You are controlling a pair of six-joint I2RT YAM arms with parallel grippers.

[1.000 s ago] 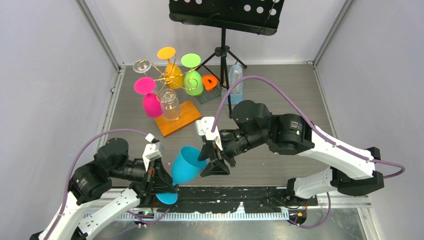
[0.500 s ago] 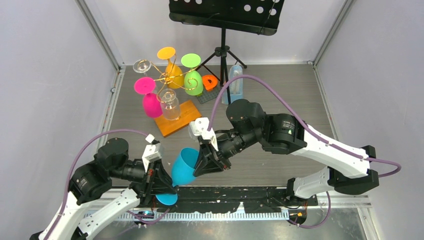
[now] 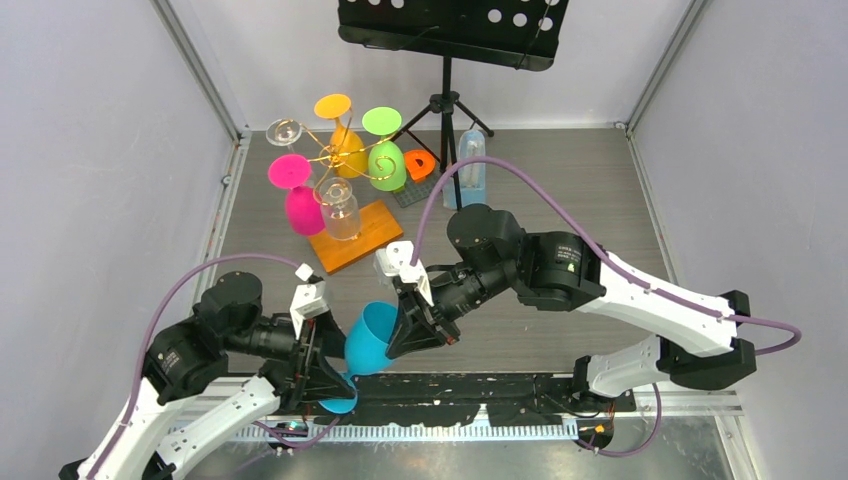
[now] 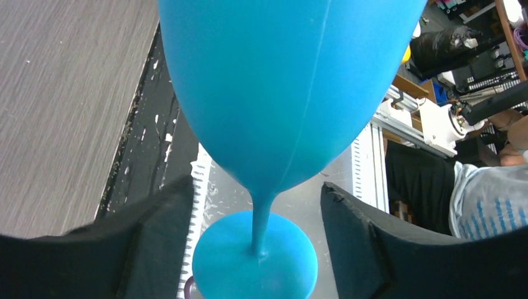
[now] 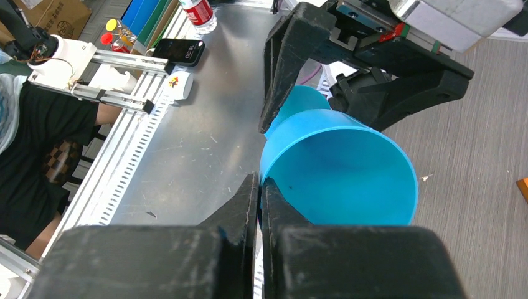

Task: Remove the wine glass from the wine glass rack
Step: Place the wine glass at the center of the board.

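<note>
A blue wine glass (image 3: 370, 338) hangs tilted over the table's near edge, between both arms. My right gripper (image 3: 415, 325) is shut on its rim, one finger inside the bowl (image 5: 339, 168) and one outside, as the right wrist view (image 5: 260, 177) shows. My left gripper (image 3: 325, 365) is open; its fingers (image 4: 155, 224) stand apart on either side of the stem (image 4: 261, 215), above the foot, not touching it. At the back left stands the wine glass rack (image 3: 335, 155) on its orange base (image 3: 378, 232), still carrying pink (image 3: 300, 205), orange (image 3: 345, 140), green (image 3: 385, 160) and clear (image 3: 340, 210) glasses.
A black tripod music stand (image 3: 447, 100) rises at the back centre. Next to it are a pale blue bottle (image 3: 472, 160) and an orange piece (image 3: 420, 162) on a dark mat. Grey walls close in left and right. A black strip runs along the near edge.
My right gripper moved in to the left and shut on the blue glass's rim. My left gripper let go of the stem and opened.
</note>
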